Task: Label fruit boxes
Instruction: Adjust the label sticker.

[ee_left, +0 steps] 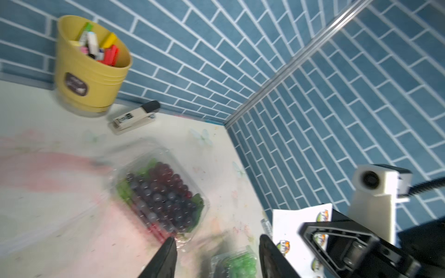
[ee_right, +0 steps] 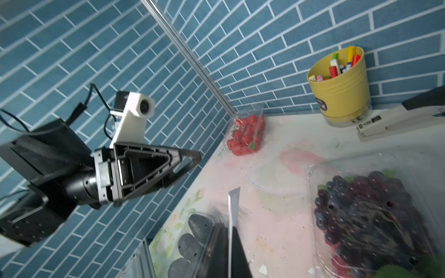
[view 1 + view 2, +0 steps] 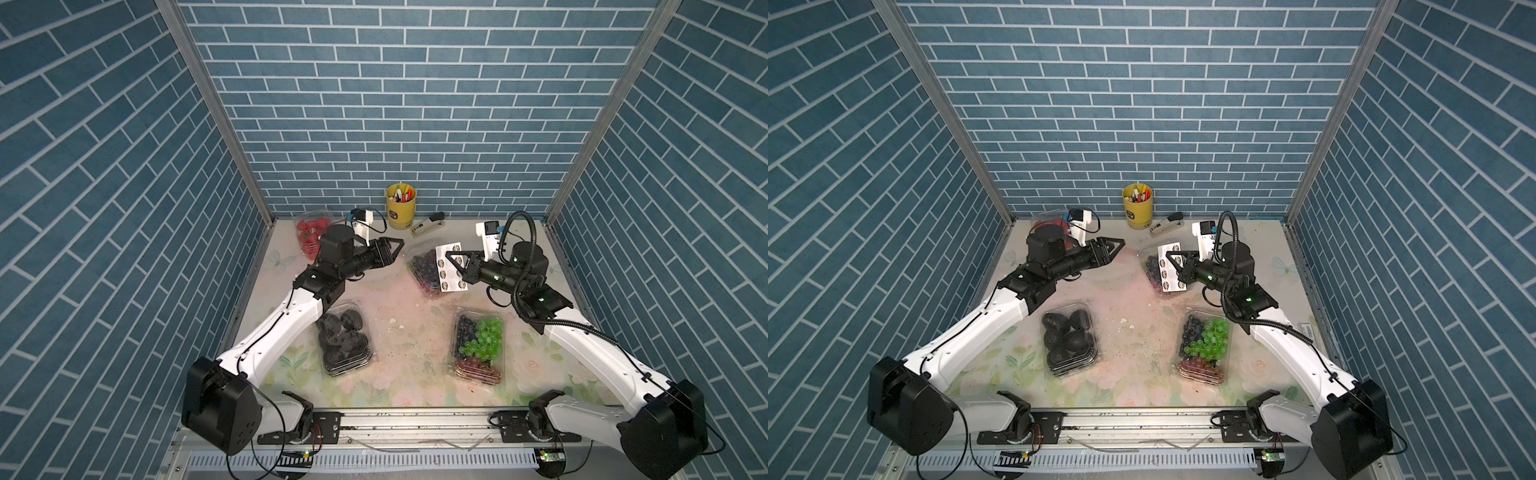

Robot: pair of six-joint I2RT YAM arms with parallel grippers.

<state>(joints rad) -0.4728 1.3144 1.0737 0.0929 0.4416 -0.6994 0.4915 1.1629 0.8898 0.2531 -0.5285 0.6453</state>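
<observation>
By the black right gripper (image 3: 449,254), the flat paper sheet (image 3: 449,279) is white and the clear plastic box (image 3: 422,268) holds purple grapes.

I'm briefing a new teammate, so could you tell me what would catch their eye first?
First, the white sticker sheet pinched in the jaws of the right gripper, held up beside the purple grape box mid-table. Next, the green grapes in the mixed grape box near the front right, and the yellow pen cup against the back wall.
</observation>
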